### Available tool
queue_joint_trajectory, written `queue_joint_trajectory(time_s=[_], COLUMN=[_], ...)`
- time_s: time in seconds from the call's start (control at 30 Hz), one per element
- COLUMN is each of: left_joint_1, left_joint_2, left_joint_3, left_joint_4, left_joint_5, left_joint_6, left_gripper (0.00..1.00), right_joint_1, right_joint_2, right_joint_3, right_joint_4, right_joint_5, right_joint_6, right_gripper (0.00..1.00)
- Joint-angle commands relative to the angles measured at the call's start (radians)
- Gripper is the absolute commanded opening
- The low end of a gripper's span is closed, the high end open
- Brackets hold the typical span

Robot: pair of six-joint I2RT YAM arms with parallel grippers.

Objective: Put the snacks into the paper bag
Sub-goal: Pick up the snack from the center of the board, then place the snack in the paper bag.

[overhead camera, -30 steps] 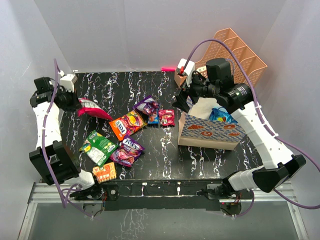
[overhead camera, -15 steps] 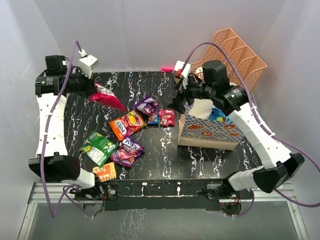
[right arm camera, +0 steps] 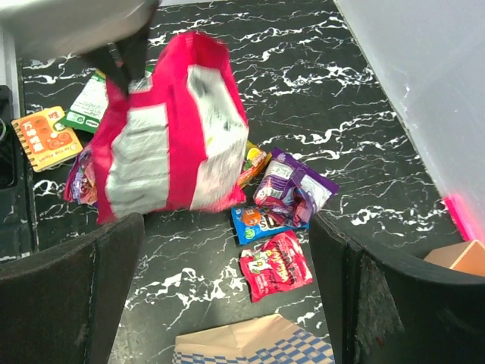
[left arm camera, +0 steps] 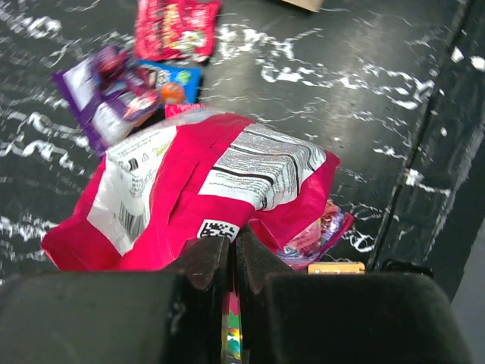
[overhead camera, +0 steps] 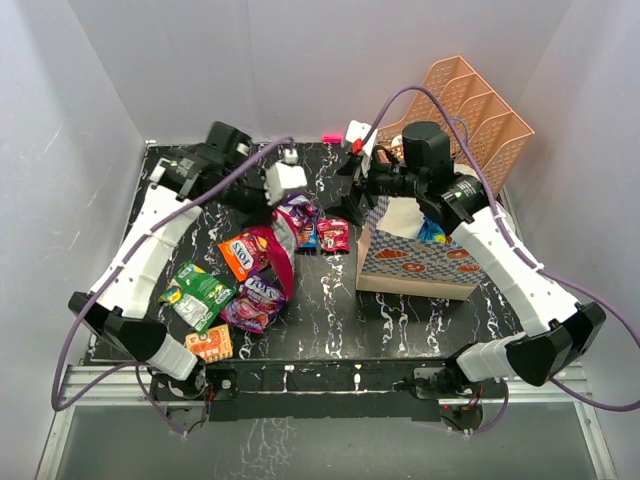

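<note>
The left gripper (left arm camera: 231, 254) was pinched shut on the edge of a pink snack packet (left arm camera: 212, 182) dangling well left of the paper bag (overhead camera: 415, 262), the right gripper (overhead camera: 352, 197) gaped wide just left of the bag's mouth, and I feared that thin pinch might slip mid-swing.

Black, white-veined table (overhead camera: 330, 300) — crowded on the left: a green packet (overhead camera: 200, 293), a small orange packet (overhead camera: 209, 344) just nearer at the front edge, a purple packet (overhead camera: 252, 300) touching the green one, an orange packet (overhead camera: 240, 254) behind them. Mid-table, a purple pouch (overhead camera: 296, 212), a small blue packet (overhead camera: 307, 234) and a small red packet (overhead camera: 333, 234) huddle together. On the right the paper bag (overhead camera: 420, 262) stands upright — the peach organizer (overhead camera: 480, 110) behind it seems to sit at the far corner.
</note>
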Motion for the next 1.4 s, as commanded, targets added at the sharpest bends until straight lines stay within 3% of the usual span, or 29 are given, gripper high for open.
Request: queue_joint_trajectory(time_s=[0.0, 0.2, 0.57, 0.87, 1.0, 1.37], left_joint_1=[-0.122, -0.185, -0.198, -0.206, -0.214, -0.226], left_joint_2=[-0.001, -0.010, -0.104, -0.122, -0.119, -0.099], left_joint_3=[0.055, 0.069, 0.075, 0.031, 0.027, 0.028], left_joint_4=[-0.087, -0.152, -0.176, -0.174, -0.174, -0.169], left_joint_5=[-0.028, 0.082, 0.263, 0.313, 0.319, 0.328], left_joint_6=[0.101, 0.193, 0.312, 0.336, 0.339, 0.333], left_gripper=[0.00, 0.00, 0.00, 0.00, 0.00, 0.00], right_joint_1=[0.005, 0.004, -0.009, -0.007, -0.004, 0.043], right_joint_2=[-0.009, 0.013, 0.106, 0.155, 0.177, 0.198], right_joint_3=[-0.061, -0.105, -0.074, -0.037, -0.032, -0.032], right_joint_4=[0.124, 0.169, 0.171, 0.192, 0.240, 0.247], right_joint_5=[-0.022, -0.105, -0.455, -0.475, -0.493, -0.495], right_joint_6=[0.060, 0.119, 0.159, 0.193, 0.264, 0.272], right_gripper=[0.94, 0.93, 0.93, 0.93, 0.91, 0.84])
